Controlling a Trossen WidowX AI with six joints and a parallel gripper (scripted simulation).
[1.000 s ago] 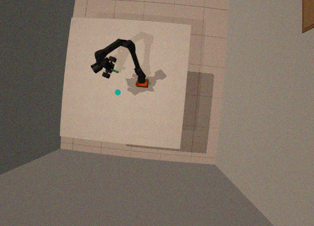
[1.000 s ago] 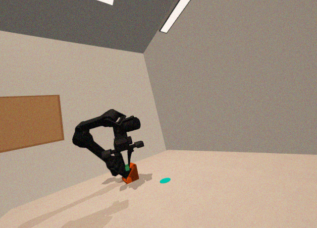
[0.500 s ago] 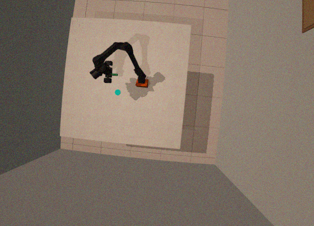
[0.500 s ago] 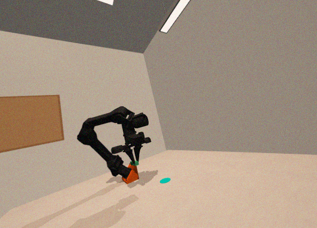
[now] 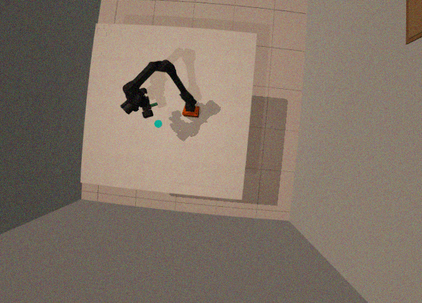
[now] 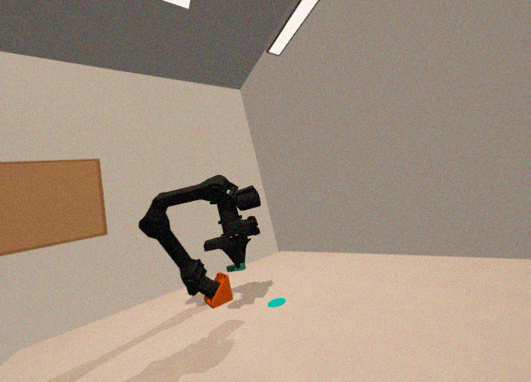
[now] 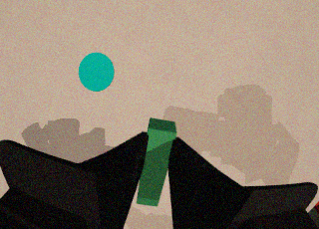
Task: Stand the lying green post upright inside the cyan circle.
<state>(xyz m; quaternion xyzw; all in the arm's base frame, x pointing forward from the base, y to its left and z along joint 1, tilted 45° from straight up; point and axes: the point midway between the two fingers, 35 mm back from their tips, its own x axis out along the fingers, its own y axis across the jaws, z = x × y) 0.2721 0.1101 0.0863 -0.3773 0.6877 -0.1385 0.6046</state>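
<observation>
The green post (image 5: 154, 104) (image 6: 231, 268) (image 7: 156, 171) is held off the table, lying close to level in the exterior view. My gripper (image 5: 149, 105) (image 6: 238, 266) (image 7: 159, 140) points down and is shut on the post, with a fingertip on either side of it near one end. The cyan circle (image 5: 157, 123) (image 6: 276, 301) (image 7: 97, 72) lies flat on the table with nothing on it. It is off to the side of the gripper, up and left of the fingertips in the wrist view. The fingers hide part of the post.
The orange base (image 5: 190, 111) (image 6: 221, 293) of the arm stands on the pale table (image 5: 163, 163), to the right of the circle in the top view. Shadows of the arm fall across the table. Walls stand beyond the table, one with a brown board (image 6: 51, 204).
</observation>
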